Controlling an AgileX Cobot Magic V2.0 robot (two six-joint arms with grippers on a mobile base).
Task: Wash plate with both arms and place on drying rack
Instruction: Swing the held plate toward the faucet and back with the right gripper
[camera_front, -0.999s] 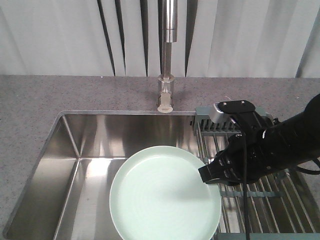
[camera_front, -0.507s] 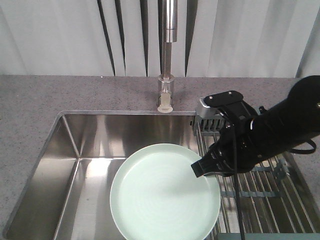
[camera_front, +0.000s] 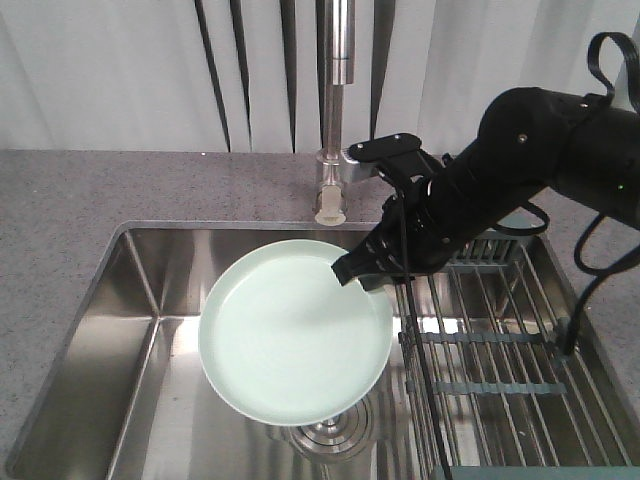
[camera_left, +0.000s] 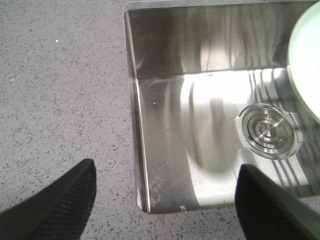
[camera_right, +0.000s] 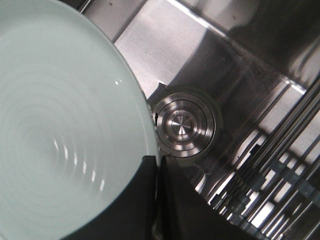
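Right gripper (camera_front: 352, 272): pinching rim of round pale mint-green plate (camera_front: 290, 340).
Left gripper (camera_left: 165, 167): spread, empty.
Lower centre: round steel drain (camera_front: 325, 437) under plate.

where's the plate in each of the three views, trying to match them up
Front-facing view: the plate sits mid-picture, above the sink.
Left wrist view: only a sliver of the plate's edge shows at the upper right border.
Right wrist view: the plate fills the left half.
Shared landmark: the round steel drain, right next to the plate's edge in each picture.
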